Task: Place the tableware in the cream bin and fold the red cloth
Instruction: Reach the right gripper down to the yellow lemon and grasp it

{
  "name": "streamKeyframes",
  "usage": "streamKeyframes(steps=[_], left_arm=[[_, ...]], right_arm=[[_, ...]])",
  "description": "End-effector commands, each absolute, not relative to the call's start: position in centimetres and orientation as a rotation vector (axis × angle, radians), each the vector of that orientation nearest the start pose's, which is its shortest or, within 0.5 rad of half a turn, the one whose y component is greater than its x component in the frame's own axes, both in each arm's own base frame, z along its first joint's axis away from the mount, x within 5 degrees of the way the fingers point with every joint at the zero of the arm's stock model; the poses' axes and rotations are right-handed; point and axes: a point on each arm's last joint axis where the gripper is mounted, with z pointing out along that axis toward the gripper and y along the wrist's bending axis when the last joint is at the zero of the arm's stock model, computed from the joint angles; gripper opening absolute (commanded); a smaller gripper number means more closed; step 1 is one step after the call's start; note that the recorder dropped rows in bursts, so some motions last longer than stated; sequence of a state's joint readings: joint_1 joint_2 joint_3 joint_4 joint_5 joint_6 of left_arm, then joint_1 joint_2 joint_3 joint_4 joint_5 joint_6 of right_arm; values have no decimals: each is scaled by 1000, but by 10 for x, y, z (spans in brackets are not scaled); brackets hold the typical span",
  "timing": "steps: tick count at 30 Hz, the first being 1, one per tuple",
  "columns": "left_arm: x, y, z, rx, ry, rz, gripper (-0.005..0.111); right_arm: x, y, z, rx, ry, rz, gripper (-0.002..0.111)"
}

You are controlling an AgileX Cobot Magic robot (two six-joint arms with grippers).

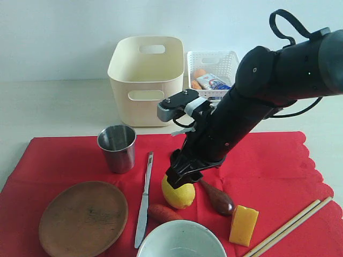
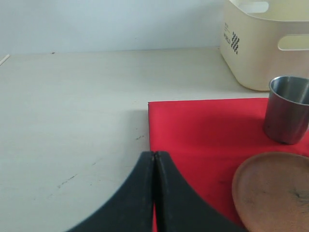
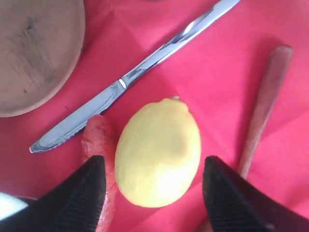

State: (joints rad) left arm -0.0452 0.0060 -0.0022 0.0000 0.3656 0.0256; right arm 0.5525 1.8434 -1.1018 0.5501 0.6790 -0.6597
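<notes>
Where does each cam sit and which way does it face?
Exterior: high, off the arms, looking down across the red cloth to the cream bin and wall; right arm and right claw show.
Left wrist: low over the table, facing the cloth corner, steel cup, plate; shut left claw shows.
Right wrist: straight down on the lemon and knife; open right claw straddles the lemon.
Shared: plate in all three.

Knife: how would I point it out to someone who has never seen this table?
Find the red cloth. Between the brown plate and the lemon lies the knife. It is the only long, flat, silver thing there.
</notes>
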Motion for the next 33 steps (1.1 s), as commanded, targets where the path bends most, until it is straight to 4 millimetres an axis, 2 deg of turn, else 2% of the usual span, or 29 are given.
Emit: streamKeyframes(steps=[1, 6, 11, 22, 33], left_arm=[[53, -3, 181, 59, 1840, -23, 0], [53, -3, 181, 59, 1840, -23, 0], [53, -3, 181, 59, 1840, -23, 0], [53, -3, 181, 59, 1840, -23, 0], [53, -3, 181, 59, 1840, -23, 0]], right_arm=[[283, 214, 164, -1113, 2607, 426, 57], [276, 231, 165, -1137, 2555, 371, 57], [279, 232, 165, -1112, 2532, 310, 71], [280, 232, 161, -1039, 2570, 309, 70], [283, 235, 136, -1025, 2633, 313, 70]])
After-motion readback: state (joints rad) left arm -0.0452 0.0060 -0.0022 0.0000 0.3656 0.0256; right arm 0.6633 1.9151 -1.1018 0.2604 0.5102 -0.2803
